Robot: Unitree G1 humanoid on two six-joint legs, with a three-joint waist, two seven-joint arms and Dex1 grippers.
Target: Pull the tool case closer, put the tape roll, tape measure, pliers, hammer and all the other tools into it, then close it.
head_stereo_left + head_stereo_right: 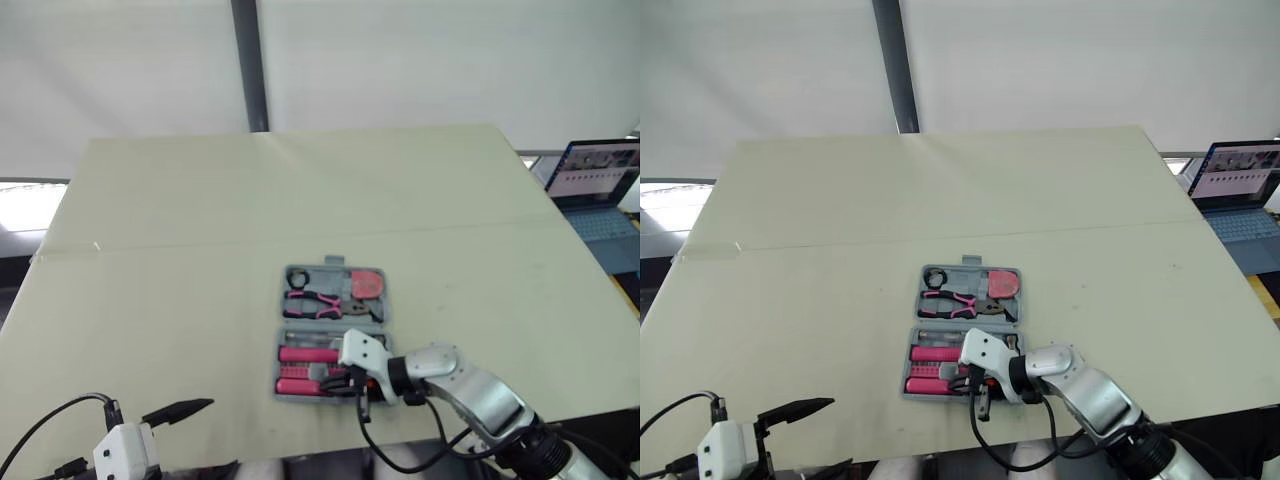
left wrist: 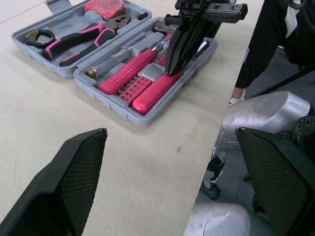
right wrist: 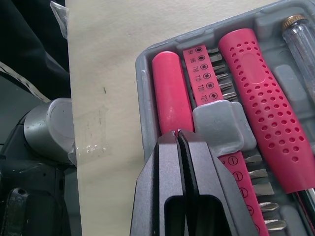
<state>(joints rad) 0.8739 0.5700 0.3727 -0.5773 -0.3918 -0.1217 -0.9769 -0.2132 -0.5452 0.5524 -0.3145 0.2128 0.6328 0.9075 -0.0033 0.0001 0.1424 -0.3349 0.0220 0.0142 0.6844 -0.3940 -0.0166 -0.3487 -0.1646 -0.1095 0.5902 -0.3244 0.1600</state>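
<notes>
Black fingers (image 3: 160, 187) of the right gripper (image 3: 176, 132) are pressed together with nothing between them. Their tips sit at a smooth pink handle (image 3: 170, 93) in the near half of the open grey tool case (image 2: 118, 105). Just beside that handle lie a strip of bits (image 3: 204, 73) and a dotted pink handle (image 3: 261, 98). The far half, at 12 o'clock, holds the pliers (image 1: 312, 303), tape roll (image 1: 300, 277) and tape measure (image 1: 368, 284). At 8 o'clock from the case, the left gripper (image 2: 171, 137) hovers spread wide and empty, near the table's (image 1: 200, 220) front edge.
</notes>
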